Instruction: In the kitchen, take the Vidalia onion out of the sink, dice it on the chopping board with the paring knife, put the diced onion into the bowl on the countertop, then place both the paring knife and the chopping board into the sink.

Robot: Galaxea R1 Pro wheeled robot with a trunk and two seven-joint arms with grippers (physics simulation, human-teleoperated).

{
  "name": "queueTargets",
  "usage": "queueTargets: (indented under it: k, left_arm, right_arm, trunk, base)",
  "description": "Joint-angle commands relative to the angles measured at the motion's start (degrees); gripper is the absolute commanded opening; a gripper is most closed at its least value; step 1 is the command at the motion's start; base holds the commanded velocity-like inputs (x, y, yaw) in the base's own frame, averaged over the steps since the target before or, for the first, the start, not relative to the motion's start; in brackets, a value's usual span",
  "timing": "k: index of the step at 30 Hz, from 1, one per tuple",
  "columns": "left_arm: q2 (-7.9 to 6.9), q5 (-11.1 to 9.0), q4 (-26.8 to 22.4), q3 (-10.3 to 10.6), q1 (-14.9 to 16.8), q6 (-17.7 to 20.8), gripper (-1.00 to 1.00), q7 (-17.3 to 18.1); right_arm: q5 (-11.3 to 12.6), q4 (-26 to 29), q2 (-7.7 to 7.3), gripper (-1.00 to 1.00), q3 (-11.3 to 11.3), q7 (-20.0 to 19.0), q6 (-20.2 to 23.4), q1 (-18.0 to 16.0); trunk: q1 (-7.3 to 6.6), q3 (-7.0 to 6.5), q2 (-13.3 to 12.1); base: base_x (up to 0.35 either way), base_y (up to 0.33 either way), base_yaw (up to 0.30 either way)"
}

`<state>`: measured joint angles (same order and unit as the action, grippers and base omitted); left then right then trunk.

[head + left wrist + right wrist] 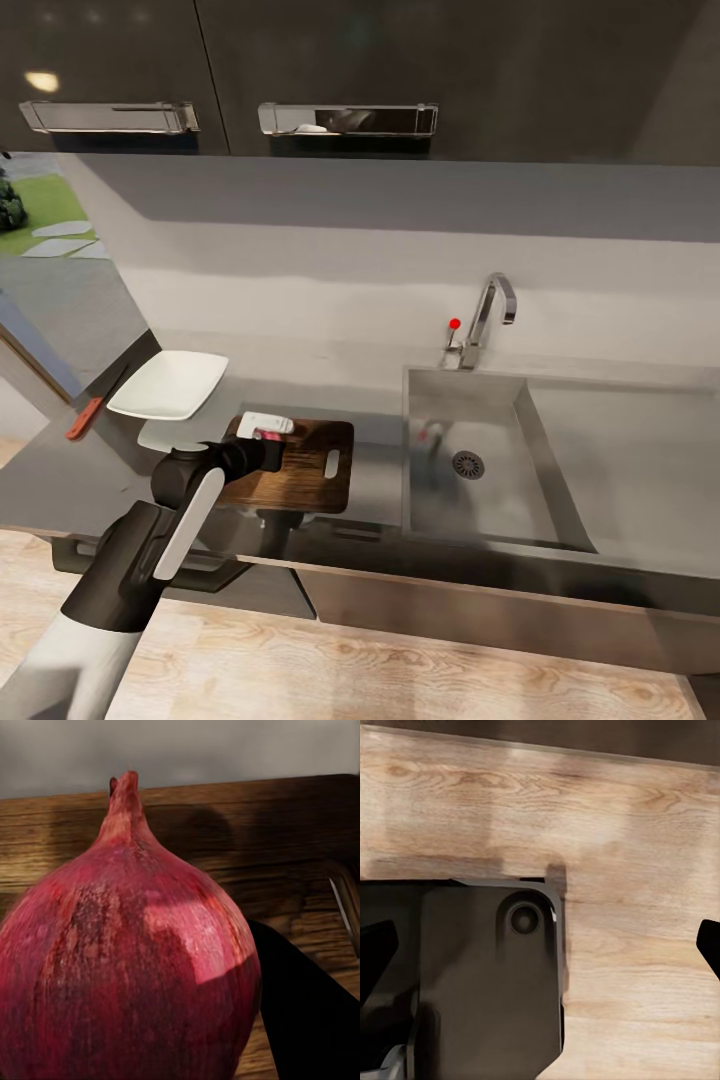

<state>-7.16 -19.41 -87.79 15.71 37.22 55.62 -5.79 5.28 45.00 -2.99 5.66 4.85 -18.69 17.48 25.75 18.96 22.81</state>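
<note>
The left pincer (268, 430) and its arm sit over the chopping board (300, 470), blocking its left part. The bowl (170, 384) and paring knife (88, 415) crowd the tabletop (375, 480) further left. The sink (480, 490) basin is open from above; its tap (490, 315) stands behind.

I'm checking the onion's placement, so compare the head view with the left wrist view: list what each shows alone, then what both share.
Head view alone: the sink with its tap, the bowl, the paring knife left of the bowl, the countertop.

Left wrist view alone: the Vidalia onion's streaked skin and stem, close up.

Both: the chopping board under the left claw.
</note>
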Motion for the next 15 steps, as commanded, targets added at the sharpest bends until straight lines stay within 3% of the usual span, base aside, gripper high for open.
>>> queueTargets:
  k: [1, 15]
  left_arm:
    - [-0.05, -0.55, 0.03, 0.11, 0.05, 0.19, -1.0, -0.54]
    - [0.04, -0.55, 1.31, 0.11, 0.05, 0.19, -1.0, -0.54]
  right_arm:
    - [0.57, 0.08, -0.09, 1.0, 0.4, 0.42, -0.12, 0.01]
    - [0.61, 0.09, -0.09, 1.0, 0.4, 0.42, -0.12, 0.01]
  trunk:
    - [0.03, 0.09, 0.1]
    - [0.03, 0.09, 0.1]
  base:
    - [0.0, 0.0, 0.0]
    - [0.0, 0.0, 0.0]
